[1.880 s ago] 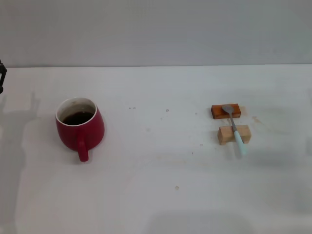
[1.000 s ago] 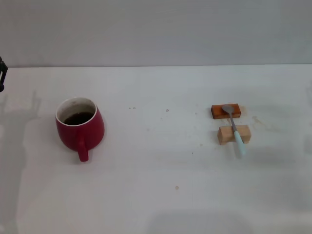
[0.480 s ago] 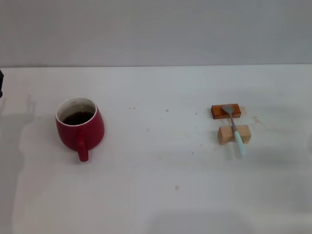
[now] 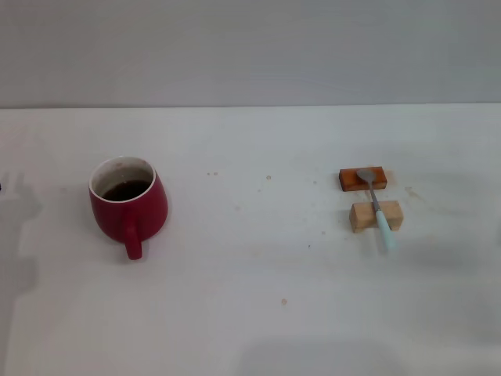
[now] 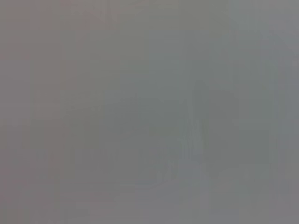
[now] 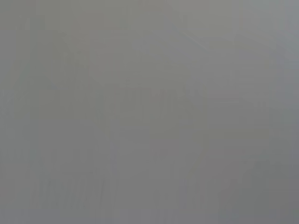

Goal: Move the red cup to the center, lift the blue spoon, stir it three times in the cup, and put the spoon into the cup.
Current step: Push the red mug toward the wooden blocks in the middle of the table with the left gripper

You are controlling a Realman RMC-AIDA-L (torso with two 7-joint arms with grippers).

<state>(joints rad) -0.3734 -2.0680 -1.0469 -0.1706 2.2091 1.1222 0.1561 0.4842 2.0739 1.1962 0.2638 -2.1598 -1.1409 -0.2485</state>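
The red cup (image 4: 127, 204) stands upright on the left of the white table, its handle toward me, with dark liquid inside. The blue spoon (image 4: 376, 207) lies on the right, its grey bowl on a dark orange block (image 4: 362, 178) and its pale blue handle over a light wooden block (image 4: 375, 216). Neither gripper shows in the head view. Both wrist views show only a plain grey surface.
The white table (image 4: 258, 266) runs from the grey back wall to the near edge. A faint shadow lies at the table's far left edge.
A dark bit of the left arm at the head view's far left edge has drawn out of view. The cup and the spoon have not moved.
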